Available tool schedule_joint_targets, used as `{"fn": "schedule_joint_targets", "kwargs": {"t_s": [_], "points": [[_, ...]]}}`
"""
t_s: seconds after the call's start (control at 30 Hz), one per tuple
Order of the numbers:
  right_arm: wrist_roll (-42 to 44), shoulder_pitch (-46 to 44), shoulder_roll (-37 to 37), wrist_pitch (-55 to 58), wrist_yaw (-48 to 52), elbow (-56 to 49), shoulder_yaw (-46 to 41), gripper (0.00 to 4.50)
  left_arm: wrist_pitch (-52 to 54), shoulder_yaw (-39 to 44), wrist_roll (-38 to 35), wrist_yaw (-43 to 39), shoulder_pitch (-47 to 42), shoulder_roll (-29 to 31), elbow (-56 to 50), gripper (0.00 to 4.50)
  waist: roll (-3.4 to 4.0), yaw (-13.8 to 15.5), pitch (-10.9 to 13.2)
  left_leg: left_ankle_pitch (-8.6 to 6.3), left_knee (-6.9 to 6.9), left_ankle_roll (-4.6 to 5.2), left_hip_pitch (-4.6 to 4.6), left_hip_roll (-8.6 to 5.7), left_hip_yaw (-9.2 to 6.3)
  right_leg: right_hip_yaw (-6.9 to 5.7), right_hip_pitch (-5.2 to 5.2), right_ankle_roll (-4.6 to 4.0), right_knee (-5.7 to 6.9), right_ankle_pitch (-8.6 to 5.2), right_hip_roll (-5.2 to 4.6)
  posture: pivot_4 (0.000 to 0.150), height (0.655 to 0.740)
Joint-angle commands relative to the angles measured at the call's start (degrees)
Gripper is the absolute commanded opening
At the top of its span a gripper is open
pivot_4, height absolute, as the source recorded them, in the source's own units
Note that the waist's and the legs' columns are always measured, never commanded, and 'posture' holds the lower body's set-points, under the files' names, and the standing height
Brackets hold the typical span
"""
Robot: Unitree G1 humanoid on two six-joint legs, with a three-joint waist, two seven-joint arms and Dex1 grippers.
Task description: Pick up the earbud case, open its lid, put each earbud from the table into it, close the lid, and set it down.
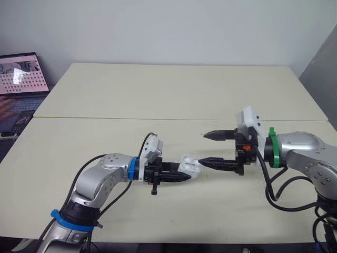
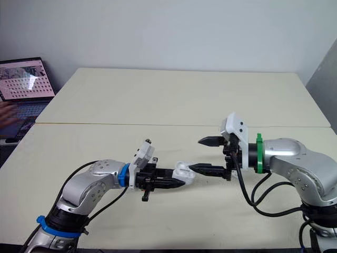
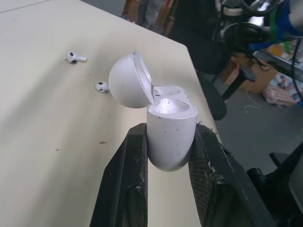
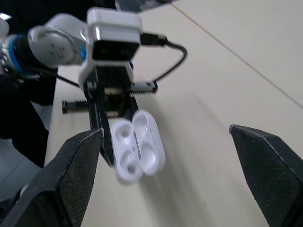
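Observation:
My left gripper (image 1: 179, 173) is shut on the white earbud case (image 1: 189, 165), holding it by its lower body well above the table. The lid (image 3: 129, 80) stands open and both sockets look empty in the right wrist view, where the case (image 4: 138, 147) faces the camera. My right gripper (image 1: 210, 149) is open, facing the case from the right; whether its lower finger (image 1: 221, 164) touches the case I cannot tell. Two white earbuds (image 3: 75, 57) (image 3: 101, 86) lie on the table beyond the case in the left wrist view.
A laptop (image 1: 18, 79) with a lit screen stands off the table's far left corner. A seam (image 1: 158, 118) runs across the cream table (image 1: 174, 89) behind both grippers. The table's front edge (image 1: 210, 243) is close below the arms.

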Motion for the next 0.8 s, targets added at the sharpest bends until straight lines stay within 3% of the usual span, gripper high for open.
{"fn": "schedule_joint_targets", "kwargs": {"t_s": [0.03,0.17,0.37,0.8], "points": [[-5.1,1.9,-4.3,-1.0,0.5,0.4,0.7,4.47,-1.2,2.2,0.1,2.4,0.8,-0.4,-1.6,0.80,0.00,0.0,0.0,-0.01,0.00,0.02,0.01,0.00,0.01,0.01,0.00,0.00,0.01,0.00,0.00,0.150,0.7400],[-12.5,5.2,-10.1,-1.0,0.9,2.6,6.1,4.47,-3.5,2.1,1.6,4.8,3.0,-0.9,-2.7,0.80,0.01,0.0,0.0,-0.08,0.00,0.14,0.03,0.01,0.00,0.01,0.00,0.00,0.02,0.00,0.01,0.150,0.7400],[-21.7,7.7,-12.5,-6.0,2.1,5.1,12.3,4.47,-4.6,2.0,2.2,7.7,5.3,-1.9,-5.4,0.80,0.02,0.0,0.0,-0.07,0.02,0.13,0.02,0.00,0.03,0.03,0.00,0.00,0.02,0.00,0.00,0.150,0.7400],[-34.5,-2.7,-12.2,-5.9,8.1,11.5,22.4,4.47,-7.7,1.1,5.6,12.4,7.2,-2.9,-6.5,0.80,0.03,0.0,0.0,0.02,0.03,-0.04,0.01,0.00,0.04,0.03,0.00,0.00,0.00,0.00,0.00,0.150,0.7400]]}}
